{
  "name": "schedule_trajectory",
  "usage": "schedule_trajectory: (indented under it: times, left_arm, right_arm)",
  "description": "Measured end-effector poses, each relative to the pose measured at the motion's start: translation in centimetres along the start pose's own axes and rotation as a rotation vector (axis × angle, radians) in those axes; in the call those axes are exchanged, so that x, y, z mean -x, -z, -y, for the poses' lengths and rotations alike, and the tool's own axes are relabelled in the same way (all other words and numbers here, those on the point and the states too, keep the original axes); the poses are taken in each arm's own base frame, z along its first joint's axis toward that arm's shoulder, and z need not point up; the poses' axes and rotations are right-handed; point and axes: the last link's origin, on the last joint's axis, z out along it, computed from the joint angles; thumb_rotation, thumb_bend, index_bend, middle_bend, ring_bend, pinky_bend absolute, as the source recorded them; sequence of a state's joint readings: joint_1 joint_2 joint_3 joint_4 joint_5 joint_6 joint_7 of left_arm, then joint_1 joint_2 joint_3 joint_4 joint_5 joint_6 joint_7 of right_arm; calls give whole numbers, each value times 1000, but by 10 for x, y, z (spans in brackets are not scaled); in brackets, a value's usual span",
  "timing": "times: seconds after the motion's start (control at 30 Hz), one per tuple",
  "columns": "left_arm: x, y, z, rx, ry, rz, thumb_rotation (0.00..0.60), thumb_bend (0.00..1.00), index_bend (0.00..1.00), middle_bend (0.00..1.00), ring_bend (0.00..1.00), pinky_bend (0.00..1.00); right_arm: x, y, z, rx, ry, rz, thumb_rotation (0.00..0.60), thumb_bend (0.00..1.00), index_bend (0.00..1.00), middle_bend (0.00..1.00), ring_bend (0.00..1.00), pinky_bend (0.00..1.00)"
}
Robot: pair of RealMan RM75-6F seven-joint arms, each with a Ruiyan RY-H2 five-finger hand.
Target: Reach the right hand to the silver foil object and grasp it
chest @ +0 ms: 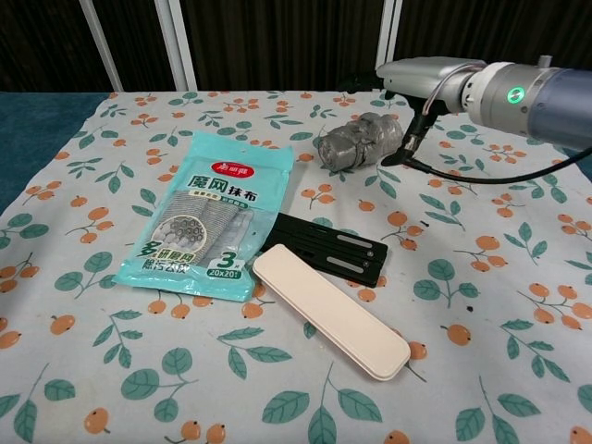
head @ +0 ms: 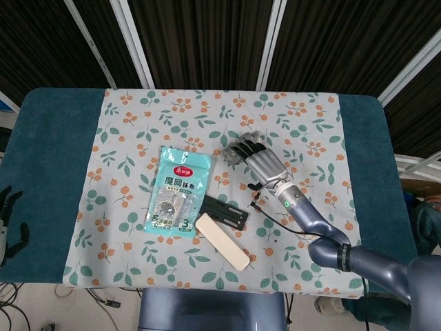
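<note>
A teal packet (chest: 208,215) reads "魔网抹布", "3" and "20x20". It lies on a counter (head: 52,172) covered by a leaf-and-orange print cloth (chest: 481,305), with dark slatted panels behind. The right hand (head: 260,160) hovers over the silver foil object (chest: 359,141) near the cloth's far middle, fingers spread; contact seems absent, though I cannot tell. The left hand (head: 8,224) rests at the counter's edge, fingers apart.

The silver metal-backed right hand (head: 262,162) has black fingers (head: 238,149); its grey-blue wrist carries a green light and thin black cable. The black left hand (head: 8,221) looks similar, though barely visible.
</note>
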State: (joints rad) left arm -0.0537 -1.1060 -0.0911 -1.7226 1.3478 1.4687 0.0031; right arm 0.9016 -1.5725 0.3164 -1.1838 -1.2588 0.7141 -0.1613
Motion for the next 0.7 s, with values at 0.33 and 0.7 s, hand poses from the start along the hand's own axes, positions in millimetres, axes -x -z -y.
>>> schedule_trajectory:
  times: [0.33, 0.7]
  left_arm:
    - [0, -1, 1, -22, 4, 7, 600, 577, 113, 4, 17, 21]
    - [-1, -2, 3, -49, 7, 4, 600, 577, 113, 4, 17, 21]
  right_arm:
    - [15, -44, -11, 125, 120, 10, 600, 235, 119, 89, 39, 162]
    - [30, -75, -4, 183, 170, 41, 600, 235, 121, 91, 40, 162]
